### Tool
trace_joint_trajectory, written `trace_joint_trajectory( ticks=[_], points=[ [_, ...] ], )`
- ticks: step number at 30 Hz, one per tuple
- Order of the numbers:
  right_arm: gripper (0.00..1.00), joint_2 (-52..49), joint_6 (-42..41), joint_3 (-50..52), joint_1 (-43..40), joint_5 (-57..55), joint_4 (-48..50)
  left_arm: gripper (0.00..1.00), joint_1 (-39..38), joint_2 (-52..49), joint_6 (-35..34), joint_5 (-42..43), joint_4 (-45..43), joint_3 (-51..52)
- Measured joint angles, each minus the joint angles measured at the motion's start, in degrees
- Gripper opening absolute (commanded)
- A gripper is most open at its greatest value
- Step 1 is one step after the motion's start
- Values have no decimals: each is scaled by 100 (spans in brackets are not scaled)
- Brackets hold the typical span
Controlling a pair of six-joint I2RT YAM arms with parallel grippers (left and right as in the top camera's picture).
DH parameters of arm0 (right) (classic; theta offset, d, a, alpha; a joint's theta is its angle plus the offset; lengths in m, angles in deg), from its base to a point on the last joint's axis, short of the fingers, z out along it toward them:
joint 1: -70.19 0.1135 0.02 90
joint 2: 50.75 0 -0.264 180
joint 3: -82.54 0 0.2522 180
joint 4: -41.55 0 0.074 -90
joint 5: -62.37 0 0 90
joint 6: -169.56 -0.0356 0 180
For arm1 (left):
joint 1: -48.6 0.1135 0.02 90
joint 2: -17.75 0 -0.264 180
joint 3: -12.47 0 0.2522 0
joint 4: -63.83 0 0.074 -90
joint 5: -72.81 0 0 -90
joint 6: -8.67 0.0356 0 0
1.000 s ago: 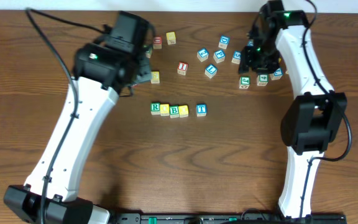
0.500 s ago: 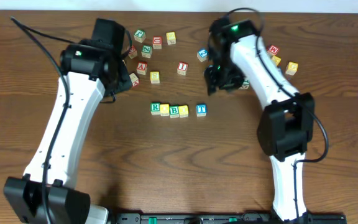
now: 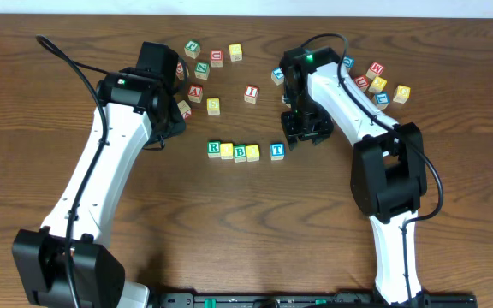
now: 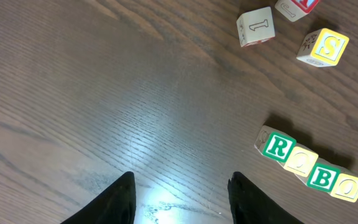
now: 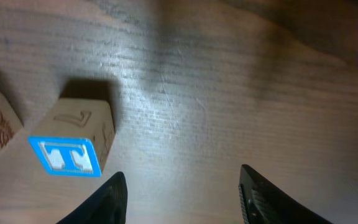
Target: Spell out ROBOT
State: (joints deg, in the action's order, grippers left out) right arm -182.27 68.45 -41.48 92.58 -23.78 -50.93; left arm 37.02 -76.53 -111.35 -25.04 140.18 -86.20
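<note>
The 5 task cubes form a row near the middle of the counter [image 3: 229, 239]. The green-framed R cube [image 3: 214, 148], the first yellow cube [image 3: 227, 151], the green-framed B cube [image 3: 240, 152] and the second yellow cube [image 3: 253, 153] sit side by side, each against the next. The blue-framed T cube [image 3: 277, 151] stands just beside the end of that run, with a small gap before it. In the left wrist view each yellow face carries a pale O.

The right pincer [image 5: 182, 199] hangs low over bare wood close beside the T cube without touching it. Its 2 fingers are spread, with nothing between them.

The left pincer [image 4: 179, 199] hovers over bare counter near the R end of the row. Its fingers are parted and empty too.

Beyond the row lie loose cubes, among them a yellow S cube [image 3: 213, 106] and a red I cube [image 3: 252, 93]. A small cluster of cubes [image 3: 379, 81] sits off past the right arm.
</note>
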Motion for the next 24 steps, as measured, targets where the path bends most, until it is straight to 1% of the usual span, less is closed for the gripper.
trace_joint_trajectory(
  ticks=[6,15,24],
  points=[
    [52,0,-61,177,66,7,254,48,0,-42,-28,0,-4,4],
    [52,0,-153,417,153,20,334,47,0,-348,-146,0,-66,7],
    [55,0,-254,426,160,17,385,47,0,-356,-149,0,-188,7]
  ],
)
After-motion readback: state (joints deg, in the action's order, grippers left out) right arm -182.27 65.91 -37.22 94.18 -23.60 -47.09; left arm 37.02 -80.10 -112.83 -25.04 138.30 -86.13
